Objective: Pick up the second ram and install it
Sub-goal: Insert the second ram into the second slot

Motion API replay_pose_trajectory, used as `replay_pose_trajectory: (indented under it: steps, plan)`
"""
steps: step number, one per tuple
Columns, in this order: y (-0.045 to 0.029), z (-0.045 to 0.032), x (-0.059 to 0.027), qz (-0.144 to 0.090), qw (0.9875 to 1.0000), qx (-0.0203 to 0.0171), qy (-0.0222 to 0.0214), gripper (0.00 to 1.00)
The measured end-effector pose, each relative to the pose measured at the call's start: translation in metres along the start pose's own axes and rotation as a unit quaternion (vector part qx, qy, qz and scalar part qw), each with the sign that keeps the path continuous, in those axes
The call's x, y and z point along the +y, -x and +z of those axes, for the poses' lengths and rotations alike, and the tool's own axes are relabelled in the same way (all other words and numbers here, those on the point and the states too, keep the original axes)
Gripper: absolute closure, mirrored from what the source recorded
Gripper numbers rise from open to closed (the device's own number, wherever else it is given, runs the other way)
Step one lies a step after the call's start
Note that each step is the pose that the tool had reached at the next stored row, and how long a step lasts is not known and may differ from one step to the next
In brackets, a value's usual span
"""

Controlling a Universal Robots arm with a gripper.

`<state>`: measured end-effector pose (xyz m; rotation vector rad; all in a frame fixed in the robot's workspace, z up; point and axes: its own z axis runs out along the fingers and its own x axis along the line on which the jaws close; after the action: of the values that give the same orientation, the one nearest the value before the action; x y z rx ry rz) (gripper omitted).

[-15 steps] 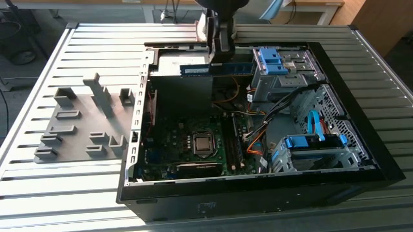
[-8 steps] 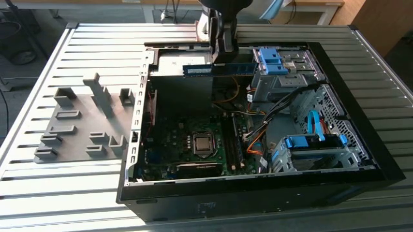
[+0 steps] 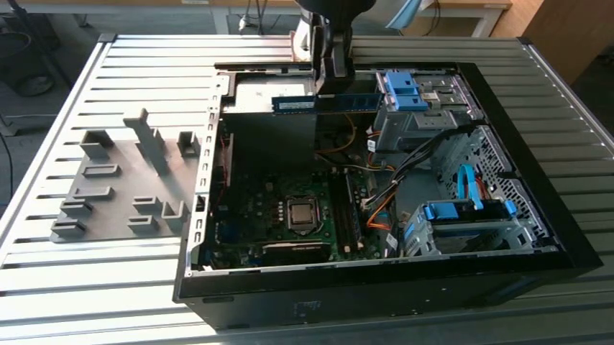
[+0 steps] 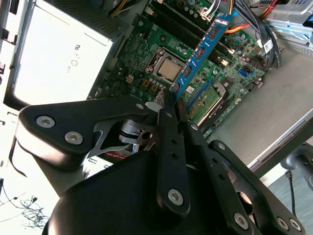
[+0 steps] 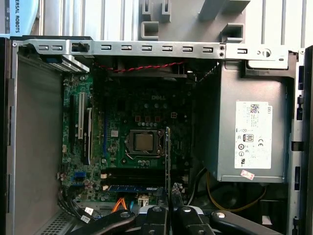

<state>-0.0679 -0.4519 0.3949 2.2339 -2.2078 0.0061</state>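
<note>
The pincer [image 4: 168, 100] is clamped on the second ram [image 4: 200, 51], held above the motherboard [image 4: 146, 73].

not much legible here tbh. the grey metal power supply box [image 5: 244, 98] has a big white sticker [image 5: 252, 142] full of tiny print and certification marks, plus a small red-and-white tag [image 5: 247, 175] under it, all too small to make out. the green motherboard [image 5: 142, 107] has a small white logo [image 5: 156, 99] above the cpu socket. the slim blue-green ram strip [image 3: 292, 105] has a white label in the exterior view, unreadable. the pale blue panel [image 5: 17, 14] has dark vertical lettering, cut off.
</note>
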Motion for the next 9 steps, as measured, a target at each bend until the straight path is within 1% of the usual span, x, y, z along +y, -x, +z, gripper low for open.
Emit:
replay_pose_trajectory:
  steps: [4, 7, 9]
  plan:
    - [0.0000, 0.0000, 0.0000, 0.004, 1.0000, 0.0000, 0.0000, 0.86]
    - [0.0000, 0.0001, -0.0001, 0.021, 0.9998, 0.0003, 0.0000, 0.86]
    - [0.0000, 0.0001, -0.0001, 0.035, 0.9994, 0.0004, 0.0001, 0.86]
